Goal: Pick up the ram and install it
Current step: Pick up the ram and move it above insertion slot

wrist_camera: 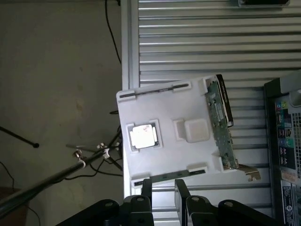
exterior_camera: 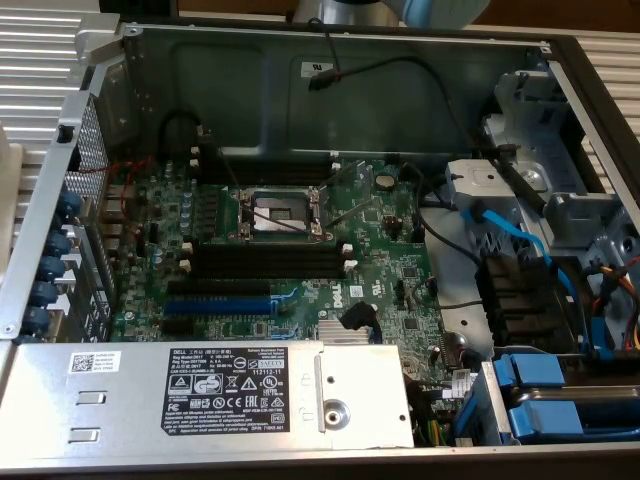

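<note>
Pickup stage: the end effector (wrist_camera: pixel 163 190), jaws released, hangs over the ram (wrist_camera: pixel 165 175) in its white tray (wrist_camera: pixel 188 103); gripping likely demands squaring across the thin board.

A ribbed metal table (wrist_camera: pixel 188 47) carries a white tray (wrist_camera: pixel 155 108) lying flat at its edge; an open computer case (exterior_camera: pixel 330 60) stands on the same slats, near the tray; a ram (wrist_camera: pixel 155 91) lies in a groove along the tray's side

Claw (wrist_camera: pixel 163 187) partly open, close by the ram (wrist_camera: pixel 171 175), which lies slotted along the nearest edge of the white tray (wrist_camera: pixel 188 103). Tray sits on ribbed surface (wrist_camera: pixel 197 42); processor chip (wrist_camera: pixel 142 136) seated in tray.
</note>
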{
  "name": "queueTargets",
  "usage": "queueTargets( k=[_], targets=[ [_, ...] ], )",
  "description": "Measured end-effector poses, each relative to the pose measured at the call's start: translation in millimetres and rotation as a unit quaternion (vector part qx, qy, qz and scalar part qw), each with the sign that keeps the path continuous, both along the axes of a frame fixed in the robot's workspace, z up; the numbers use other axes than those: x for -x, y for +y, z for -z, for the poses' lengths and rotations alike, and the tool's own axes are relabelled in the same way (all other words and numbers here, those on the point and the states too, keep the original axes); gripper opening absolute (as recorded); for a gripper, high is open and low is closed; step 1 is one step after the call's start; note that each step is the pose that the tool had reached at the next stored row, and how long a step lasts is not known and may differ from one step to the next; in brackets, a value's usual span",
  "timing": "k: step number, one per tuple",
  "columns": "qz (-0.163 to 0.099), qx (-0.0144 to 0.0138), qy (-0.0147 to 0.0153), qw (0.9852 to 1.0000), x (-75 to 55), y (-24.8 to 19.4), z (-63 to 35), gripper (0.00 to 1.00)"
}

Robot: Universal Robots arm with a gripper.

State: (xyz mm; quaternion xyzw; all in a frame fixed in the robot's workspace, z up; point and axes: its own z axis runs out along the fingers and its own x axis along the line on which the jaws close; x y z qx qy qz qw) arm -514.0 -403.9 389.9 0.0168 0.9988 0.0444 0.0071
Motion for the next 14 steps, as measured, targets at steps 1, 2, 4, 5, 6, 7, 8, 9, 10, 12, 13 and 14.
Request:
queueTargets(
  k=[1, 2, 4, 5, 6, 7, 8, 9, 10, 12, 13, 14],
  targets=[
    [-0.003, -0.0005, 0.0001, 1.0000, 0.0, -0.2, 0.7, 0.33],
    [-0.006, -0.0013, 0.0001, 1.0000, 0.0, -0.7, 1.6, 0.33],
    [-0.007, -0.0035, 0.0002, 1.0000, -0.1, -4.0, 4.3, 0.33],
    [-0.007, -0.0046, 0.0004, 1.0000, -0.6, -6.1, 5.7, 0.33],
    [-0.007, -0.0054, 0.0003, 1.0000, -1.3, -8.0, 7.6, 0.33],
    [-0.007, -0.0056, 0.0004, 1.0000, -2.0, -9.3, 9.3, 0.33],
    [-0.007, -0.0057, 0.0004, 1.0000, -2.7, -10.5, 11.1, 0.33],
    [-0.007, -0.0057, 0.0005, 1.0000, -3.5, -11.4, 12.9, 0.33],
    [-0.007, -0.0057, 0.0008, 1.0000, -4.4, -11.9, 14.7, 0.33],
    [-0.015, -0.0057, 0.0019, 0.9999, -4.9, -12.0, 17.8, 0.33],
    [-0.024, -0.0058, 0.0020, 0.9997, -4.9, -12.0, 18.7, 0.33],
    [-0.033, -0.0061, 0.0021, 0.9994, -4.9, -12.1, 19.2, 0.33]
  ],
)
